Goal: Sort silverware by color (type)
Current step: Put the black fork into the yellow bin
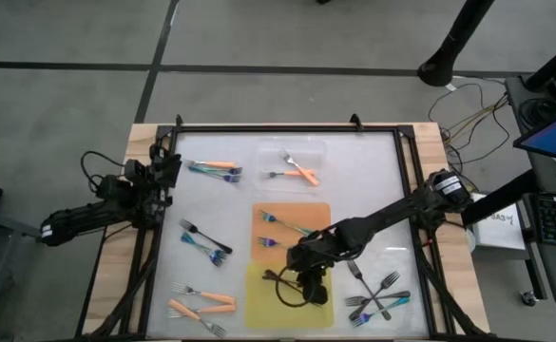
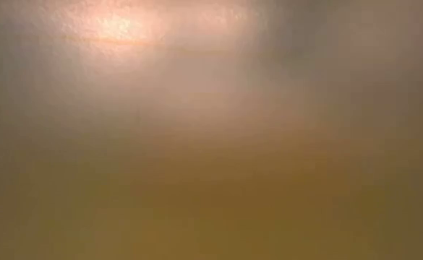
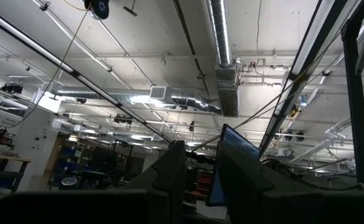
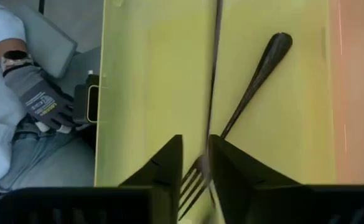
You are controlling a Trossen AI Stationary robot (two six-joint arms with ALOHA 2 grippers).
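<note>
My right gripper (image 1: 308, 277) (image 4: 196, 163) points down over the yellow tray (image 1: 258, 309) and is slightly open around a thin dark fork (image 4: 215, 74), seen edge-on. Another black fork (image 4: 256, 74) lies flat on that tray. Two teal forks (image 1: 282, 223) rest on the orange tray (image 1: 316, 214), and two orange forks (image 1: 301, 172) on the clear tray (image 1: 301, 147). More forks lie on the table: orange and teal (image 1: 216, 168), black and teal (image 1: 206, 242), orange (image 1: 201, 304), black (image 1: 377, 296). My left gripper (image 1: 168, 171) (image 3: 201, 163) waits at the left edge, slightly open and pointing upward. My right gripper has the dark fork (image 4: 210, 144) loose between its two fingers, coming from above and pointing down. The fork runs on below the fingertips over the yellow tray. The fingers are at its tine end, and I cannot tell whether its lower end touches the tray.
A black frame (image 1: 287, 128) borders the table. In the right wrist view, a person's gloved hand (image 4: 42, 102) shows beyond the yellow tray's edge. The low view is a blur. Cables and a screen sit off the table's right side (image 1: 553, 133).
</note>
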